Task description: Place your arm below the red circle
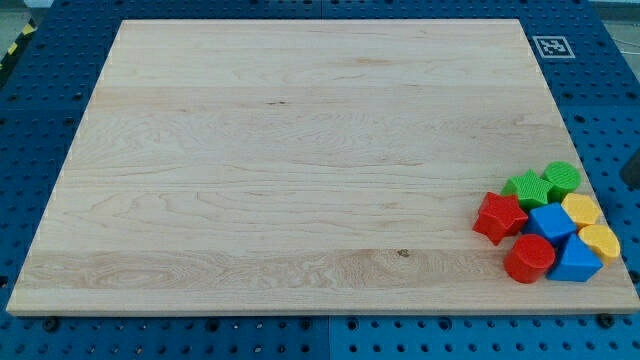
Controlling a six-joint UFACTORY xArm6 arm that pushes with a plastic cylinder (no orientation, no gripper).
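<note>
Wood tabletop (300, 170) is lying bare except for a cluster of blocks at the view's lower right. The end effector, my tip, is not showing clearly; only a dark sliver at the view's right edge may belong to it, so I cannot tell its state, nor place blocks relative to it. The red circle (528, 258) is sitting at the cluster's bottom, touching the red star (499, 216) up-left, a blue cube (551, 222) above and another blue block (577, 260) to the view's right; green (545, 183) and yellow (592, 226) blocks are lying beyond. It is standing upright, round face up, with no long axis to speak of. The approach seems to be only beginning: next, the tip needs bringing onto the narrow strip between circle and tabletop edge, without nudging the cluster.
</note>
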